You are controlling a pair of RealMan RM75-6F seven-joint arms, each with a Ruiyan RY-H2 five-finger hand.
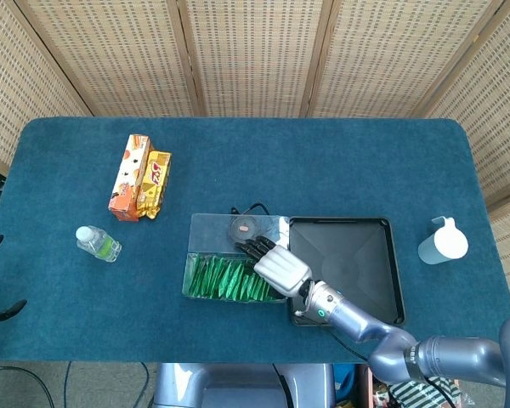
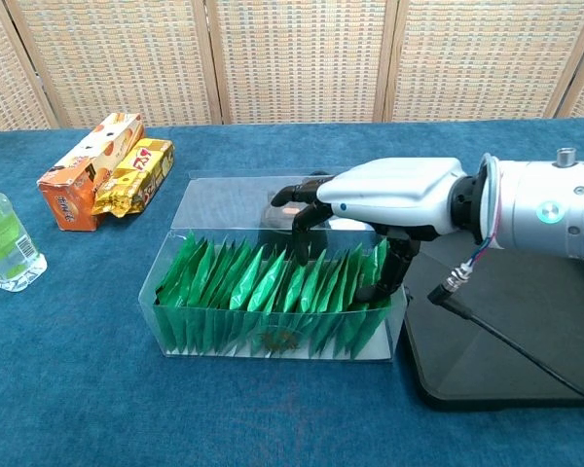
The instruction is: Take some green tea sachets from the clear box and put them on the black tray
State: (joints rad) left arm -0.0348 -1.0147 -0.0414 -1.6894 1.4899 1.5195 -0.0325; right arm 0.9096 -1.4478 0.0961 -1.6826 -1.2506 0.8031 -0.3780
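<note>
Near the front edge of the blue desk (image 1: 340, 161), the green tea sachets (image 2: 273, 287) stand packed on edge in a row inside the clear box (image 2: 195, 336), filling its near half. The right hand (image 2: 394, 190) reaches down into the right end of the box, its dark fingers (image 2: 300, 219) dipped among the rightmost sachets with the thumb on the near side; whether they actually pinch a sachet cannot be told. Just right of the box, touching or nearly so, lies the black tray (image 1: 370, 255). Far left on the desk sit an orange carton (image 1: 129, 177) and a yellow packet (image 1: 155, 183) side by side, with a water bottle (image 1: 98, 244) nearer. A white mug (image 1: 443, 241) stands far right.
</note>
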